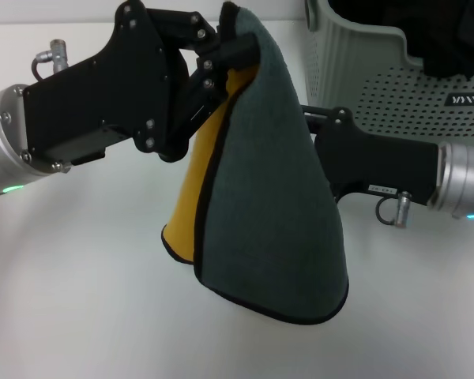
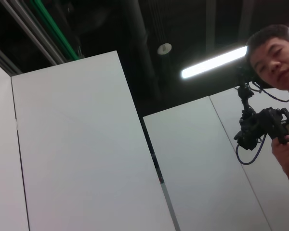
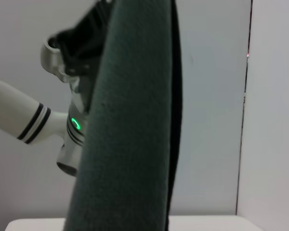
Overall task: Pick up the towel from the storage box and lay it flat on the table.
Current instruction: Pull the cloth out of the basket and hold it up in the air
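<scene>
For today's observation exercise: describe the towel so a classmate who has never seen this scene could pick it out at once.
Above the white table, left of the storage box, the towel hangs from the left end effector. The right end effector reaches in behind it. Unlike the plain black cloth in the box, it shows grey-green outside, yellow inside, with black piping.

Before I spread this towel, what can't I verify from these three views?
- Right gripper: head view, fingers hidden behind the towel.
- Storage box: cut off by the frame edge; contents dark and unclear.
- Left wrist view: shows ceiling, panels and a person, not the towel.
- Right wrist view: towel blocks the middle.
</scene>
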`<state>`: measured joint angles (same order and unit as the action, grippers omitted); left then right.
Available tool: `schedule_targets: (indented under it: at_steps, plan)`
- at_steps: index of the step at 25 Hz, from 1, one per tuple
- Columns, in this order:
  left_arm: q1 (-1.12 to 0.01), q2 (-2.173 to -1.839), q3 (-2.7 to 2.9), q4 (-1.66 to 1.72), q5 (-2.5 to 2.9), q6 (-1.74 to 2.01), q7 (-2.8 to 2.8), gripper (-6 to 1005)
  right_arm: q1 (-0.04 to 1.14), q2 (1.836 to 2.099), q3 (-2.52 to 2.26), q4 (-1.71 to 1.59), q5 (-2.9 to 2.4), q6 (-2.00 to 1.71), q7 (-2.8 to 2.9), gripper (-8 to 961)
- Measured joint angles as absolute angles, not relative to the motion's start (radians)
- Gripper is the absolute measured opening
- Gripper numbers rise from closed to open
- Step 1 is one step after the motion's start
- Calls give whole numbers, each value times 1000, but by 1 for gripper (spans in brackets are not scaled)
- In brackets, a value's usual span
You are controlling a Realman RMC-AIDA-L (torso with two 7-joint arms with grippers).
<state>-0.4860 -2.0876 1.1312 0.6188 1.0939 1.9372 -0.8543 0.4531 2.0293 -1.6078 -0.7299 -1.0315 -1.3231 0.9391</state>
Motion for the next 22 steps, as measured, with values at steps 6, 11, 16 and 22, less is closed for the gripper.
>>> schedule_targets:
  at_steps: [6, 11, 16, 22]
  plan:
    - [-485, -2087, 1129, 610, 1094, 1932, -851, 30, 394, 2029, -1609, -810, -1024, -1333, 939, 633]
    - [-485, -2083, 1128, 608, 1093, 1931, -851, 30, 368, 2026, -1609, -878, -1018, -1330, 924, 633]
    - [-491, -2086, 1132, 616, 1090, 1937, -851, 30, 408, 2029, -1630, -820, -1024, -1257, 915, 633]
    - [-496, -2087, 1137, 628, 1092, 1940, -857, 30, 481, 2029, -1638, -705, -1019, -1239, 910, 634]
